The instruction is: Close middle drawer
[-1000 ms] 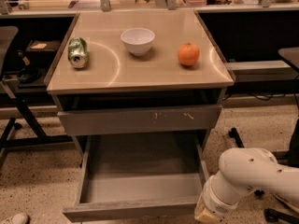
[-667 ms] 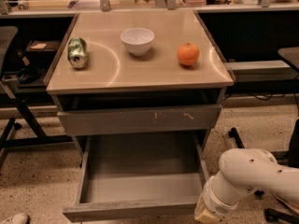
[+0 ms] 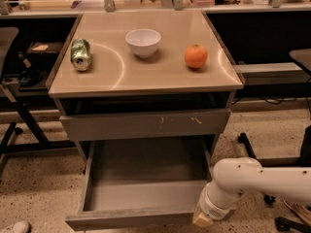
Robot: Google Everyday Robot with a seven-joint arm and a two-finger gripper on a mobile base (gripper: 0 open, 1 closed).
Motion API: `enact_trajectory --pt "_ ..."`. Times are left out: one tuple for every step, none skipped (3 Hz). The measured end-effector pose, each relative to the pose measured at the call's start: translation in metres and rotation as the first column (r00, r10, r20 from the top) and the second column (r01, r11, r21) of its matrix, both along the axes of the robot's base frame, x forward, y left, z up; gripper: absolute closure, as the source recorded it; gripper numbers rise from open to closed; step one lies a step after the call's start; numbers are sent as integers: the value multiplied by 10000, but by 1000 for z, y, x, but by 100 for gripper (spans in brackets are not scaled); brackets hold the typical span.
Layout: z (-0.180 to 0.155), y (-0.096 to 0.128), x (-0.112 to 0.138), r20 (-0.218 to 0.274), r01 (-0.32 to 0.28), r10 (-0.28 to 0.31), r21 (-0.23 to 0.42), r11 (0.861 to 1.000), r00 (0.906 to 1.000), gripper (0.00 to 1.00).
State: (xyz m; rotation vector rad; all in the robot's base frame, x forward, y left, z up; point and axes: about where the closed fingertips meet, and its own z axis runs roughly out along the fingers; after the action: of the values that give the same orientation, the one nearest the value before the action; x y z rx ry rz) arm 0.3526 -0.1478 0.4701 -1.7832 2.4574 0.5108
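Tool [image 3: 203, 221] low at lower right of frame, at the front right corner of the middle drawer [image 3: 146, 198]; its state, cannot tell. Drawer pulled far out, lower centre. Behind: scratched drawer front [image 3: 146, 124]. Counter [image 3: 160, 74] carries crushed can [image 3: 80, 54], white bowl [image 3: 143, 41], orange [image 3: 196, 56].

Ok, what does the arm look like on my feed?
The arm is white, a thick rounded tube with small dark dots on its elbow, narrowing to a ringed white wrist. The gripper, at the front right corner of the middle drawer, shows only as a pale yellowish tip. No cables visible.
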Motion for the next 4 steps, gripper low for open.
enact_trajectory --pt "-24 6 19 -69 244 -245 -155 9996 9997 100" --pt "-27 7 20 -111 254 -256 -164 9995 9996 82" --pt "-27 7 20 -111 254 -256 -164 9995 9996 59" --pt "-27 7 20 -112 254 -256 -164 9995 9996 36"
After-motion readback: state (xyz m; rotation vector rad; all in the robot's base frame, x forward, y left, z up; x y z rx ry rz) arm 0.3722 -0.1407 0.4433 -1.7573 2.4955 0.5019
